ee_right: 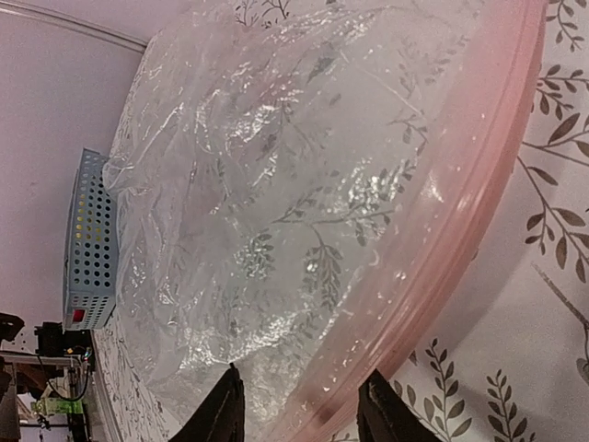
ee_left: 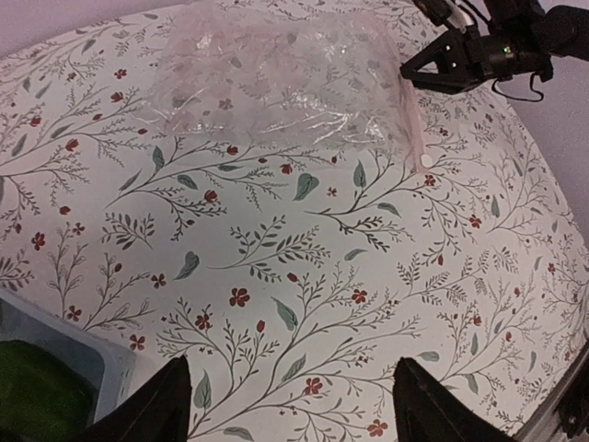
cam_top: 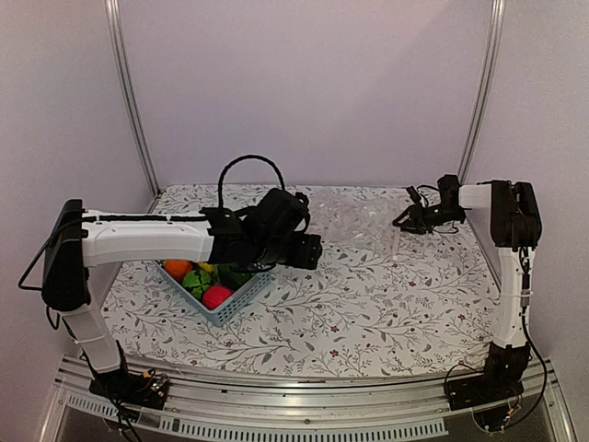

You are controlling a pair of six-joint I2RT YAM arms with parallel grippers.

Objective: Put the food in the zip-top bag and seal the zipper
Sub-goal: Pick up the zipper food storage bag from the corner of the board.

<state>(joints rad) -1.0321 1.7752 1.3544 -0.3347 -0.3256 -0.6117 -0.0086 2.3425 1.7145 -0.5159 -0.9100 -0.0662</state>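
The zip-top bag (cam_top: 354, 216) lies flat and crinkled on the floral table at the back middle. Its pinkish zipper (ee_right: 460, 249) runs along the mouth edge, on the bag's right side (ee_left: 406, 110). My right gripper (ee_right: 299, 407) is open, its fingers straddling the zipper strip and a bit of bag film at that edge. The food sits in a light blue basket (cam_top: 241, 296): an orange (cam_top: 178, 269), a green piece (cam_top: 196, 283), a pinkish-red ball (cam_top: 217, 296) and a bit of yellow. My left gripper (ee_left: 290, 405) hovers open and empty over bare tablecloth between the basket and the bag.
The basket's corner (ee_left: 64, 343) with a green piece (ee_left: 32, 396) shows at the lower left of the left wrist view. The basket's perforated side shows beyond the bag in the right wrist view. Metal frame posts (cam_top: 129, 92) rise at the back corners.
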